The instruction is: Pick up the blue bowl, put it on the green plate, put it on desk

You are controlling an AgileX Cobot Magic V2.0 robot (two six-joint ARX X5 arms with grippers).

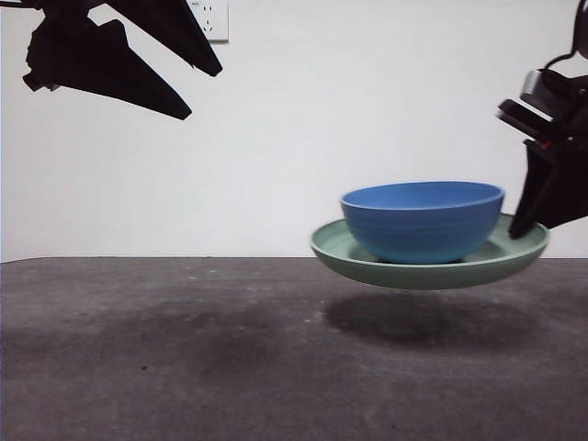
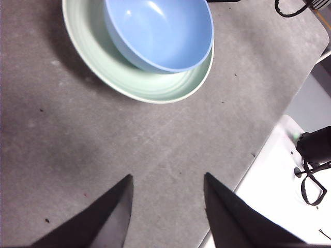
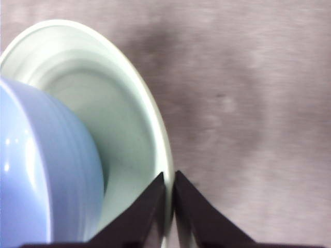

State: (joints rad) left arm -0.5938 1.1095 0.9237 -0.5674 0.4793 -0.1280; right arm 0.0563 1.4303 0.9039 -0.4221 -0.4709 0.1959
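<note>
Above the grey worktop (image 1: 184,349), right gripper (image 3: 169,194) jaws pinch the glossy, probably slippery green plate (image 1: 514,253) rim, blue bowl (image 1: 423,220) riding loose; left gripper (image 2: 165,206) jaws apart.

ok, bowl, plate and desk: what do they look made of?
Bowl: smooth blue plastic or melamine by the look, semi-gloss, with soft highlights inside and faint ridges outside. Could be glazed ceramic.
Plate: pale green, glossy, same look. The right gripper holds it by the rim alone, which hints it is light.
Desk: matte dark grey, mottled, no glare. Laminate or a mat, hard to say.
</note>
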